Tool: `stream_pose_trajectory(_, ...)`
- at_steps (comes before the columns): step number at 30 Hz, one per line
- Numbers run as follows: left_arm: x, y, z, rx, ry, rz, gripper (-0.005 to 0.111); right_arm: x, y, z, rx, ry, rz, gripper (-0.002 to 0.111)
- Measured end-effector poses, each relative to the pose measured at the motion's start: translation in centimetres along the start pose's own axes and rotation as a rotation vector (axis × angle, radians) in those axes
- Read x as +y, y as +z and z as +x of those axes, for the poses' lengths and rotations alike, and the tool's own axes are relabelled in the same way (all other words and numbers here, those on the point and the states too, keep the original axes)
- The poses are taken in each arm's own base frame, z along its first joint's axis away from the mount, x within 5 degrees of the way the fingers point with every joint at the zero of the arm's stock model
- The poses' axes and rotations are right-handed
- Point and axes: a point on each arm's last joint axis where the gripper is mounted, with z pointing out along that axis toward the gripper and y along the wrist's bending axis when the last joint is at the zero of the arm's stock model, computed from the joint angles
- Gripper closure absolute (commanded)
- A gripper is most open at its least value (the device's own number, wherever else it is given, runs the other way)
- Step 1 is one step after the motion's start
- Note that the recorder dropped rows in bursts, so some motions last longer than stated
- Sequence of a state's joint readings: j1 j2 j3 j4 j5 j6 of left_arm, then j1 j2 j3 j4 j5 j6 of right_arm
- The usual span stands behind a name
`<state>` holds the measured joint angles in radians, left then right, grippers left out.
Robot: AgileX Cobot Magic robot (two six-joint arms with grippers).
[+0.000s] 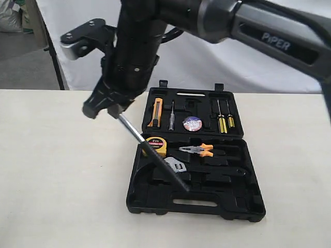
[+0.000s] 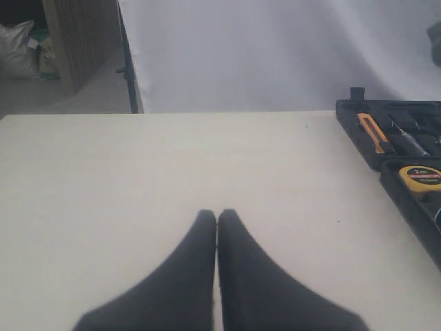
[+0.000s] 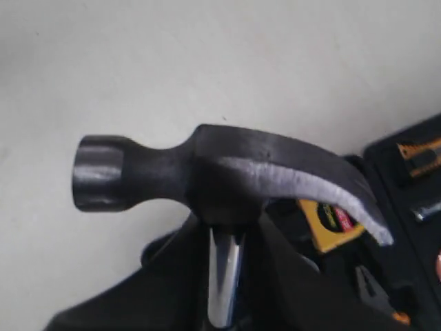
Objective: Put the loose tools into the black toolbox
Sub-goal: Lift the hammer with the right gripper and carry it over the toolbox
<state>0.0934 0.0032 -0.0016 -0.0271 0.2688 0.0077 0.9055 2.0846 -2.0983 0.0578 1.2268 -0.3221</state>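
Hammer work is the step in hand. The steel claw hammer (image 1: pixel 135 134) hangs aslant over the black toolbox (image 1: pixel 155 206), with its head high outside the rim and its black handle sloping down across the lower half. I cannot tell whether the handle's end touches the plastic. The right gripper (image 3: pixel 224 258) pinches the bright neck just under the head, fingers narrow around it. The adjustable wrench (image 1: pixel 176 166) lies in that same lower half, right by the handle. The tape roll (image 1: pixel 192 123) sits in the upper half.

The likely trouble is the polished round neck. A long handle hanging from so short a grip could swivel between the pads and miss its recess. It might then land across the wrench or knock the tape measure (image 1: pixel 155 145) or the pliers (image 1: pixel 198 150). A sideways push might also slide the light moulded case on the smooth pale table (image 2: pixel 138 179).

The head is dark and matt, with a round face and a curved claw ground bright along its edge. The case is ribbed black plastic with deep tool-shaped pockets.

The left gripper (image 2: pixel 217 224) hovers over bare table beside the case, fingers pressed together on nothing.
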Motion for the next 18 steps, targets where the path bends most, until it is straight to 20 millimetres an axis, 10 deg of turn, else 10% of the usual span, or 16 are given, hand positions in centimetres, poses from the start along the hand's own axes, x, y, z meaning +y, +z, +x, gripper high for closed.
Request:
stream_pose_trajectory(5,0.0,0.0,0.0,0.000,0.000,0.000,0.106,-3.8,-1.8,4.7,0.103,-0.094,0.062,0.109)
stream_pose_trajectory(18,0.0,0.0,0.0,0.000,0.000,0.000,0.106,-5.5,9.2,9.2,0.383,-0.169,-0.077,0.109)
